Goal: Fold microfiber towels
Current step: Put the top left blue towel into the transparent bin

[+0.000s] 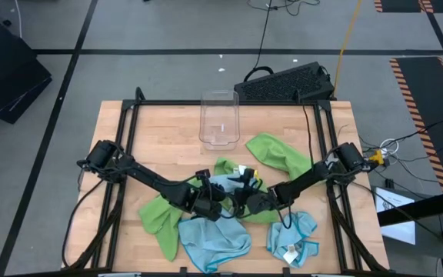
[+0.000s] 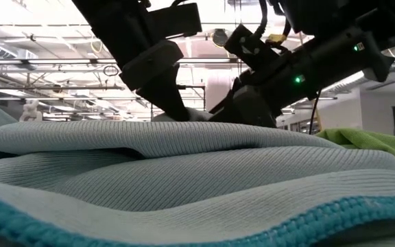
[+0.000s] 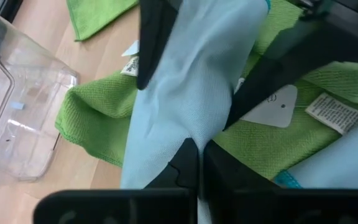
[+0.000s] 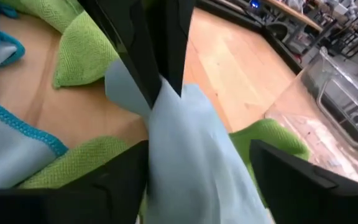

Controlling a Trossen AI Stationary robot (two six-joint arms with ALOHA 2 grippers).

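Note:
A light blue microfiber towel point(image 1: 223, 185) lies bunched in the middle of the table, on top of a lime green towel point(image 3: 98, 118) that bears white tags. My left gripper point(image 3: 199, 165) reaches in from the table's left and is shut on the blue towel. My right gripper point(image 4: 197, 180) comes from the table's right and stands open, one finger on either side of the same blue towel point(image 4: 191, 143). In the low view another light blue towel point(image 2: 184, 171) fills the foreground and hides both fingertips. My left gripper pinches a gathered fold of the light blue towel point(image 3: 194, 134) between its two fingers point(image 4: 160, 62), which slant down from the table's left. The cloth widens away from the pinch and rests on the green towel below. My right gripper straddles that towel; whether its fingers touch the cloth, I cannot tell.
A clear plastic bin point(image 1: 219, 118) stands at the far middle of the table. More towels lie about: green ones at the right point(image 1: 279, 154) and near left point(image 1: 158, 219), blue ones along the near edge point(image 1: 214, 238) point(image 1: 291, 235). A black keyboard point(image 1: 283, 83) sits beyond the far edge.

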